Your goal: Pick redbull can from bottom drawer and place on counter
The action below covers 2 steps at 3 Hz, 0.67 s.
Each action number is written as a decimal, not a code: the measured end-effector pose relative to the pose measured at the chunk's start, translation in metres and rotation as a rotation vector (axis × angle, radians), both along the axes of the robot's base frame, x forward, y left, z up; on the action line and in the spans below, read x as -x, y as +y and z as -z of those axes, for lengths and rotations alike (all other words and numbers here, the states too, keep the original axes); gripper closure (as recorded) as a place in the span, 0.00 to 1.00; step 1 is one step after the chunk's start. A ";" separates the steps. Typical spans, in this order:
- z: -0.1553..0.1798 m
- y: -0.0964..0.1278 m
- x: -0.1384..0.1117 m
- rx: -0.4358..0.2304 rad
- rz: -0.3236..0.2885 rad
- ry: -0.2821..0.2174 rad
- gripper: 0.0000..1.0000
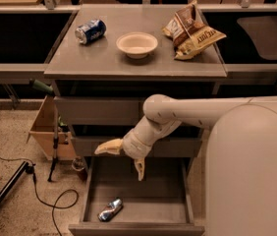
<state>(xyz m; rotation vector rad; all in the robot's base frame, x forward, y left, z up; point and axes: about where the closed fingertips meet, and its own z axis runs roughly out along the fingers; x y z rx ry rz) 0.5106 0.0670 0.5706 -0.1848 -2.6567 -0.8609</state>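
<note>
The redbull can (110, 209), slim and silver-blue, lies on its side in the front left of the open bottom drawer (178, 211). My gripper (124, 159) hangs over the drawer's back part, above and a little right of the can. Its two yellowish fingers are spread wide apart, one pointing left (108, 147), one pointing down (140, 169), and nothing is between them. The grey counter (99, 58) is the cabinet top above.
On the counter lie a fat blue soda can (90, 31) on its side, a white bowl (137, 44) and chip bags (191, 29). A cardboard box (47, 129) and cables on the floor are left of the cabinet. My arm (212, 114) reaches in from the right.
</note>
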 end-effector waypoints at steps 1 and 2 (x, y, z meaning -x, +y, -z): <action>0.032 0.011 -0.005 0.008 0.167 0.024 0.00; 0.037 0.013 -0.021 0.005 0.218 -0.025 0.00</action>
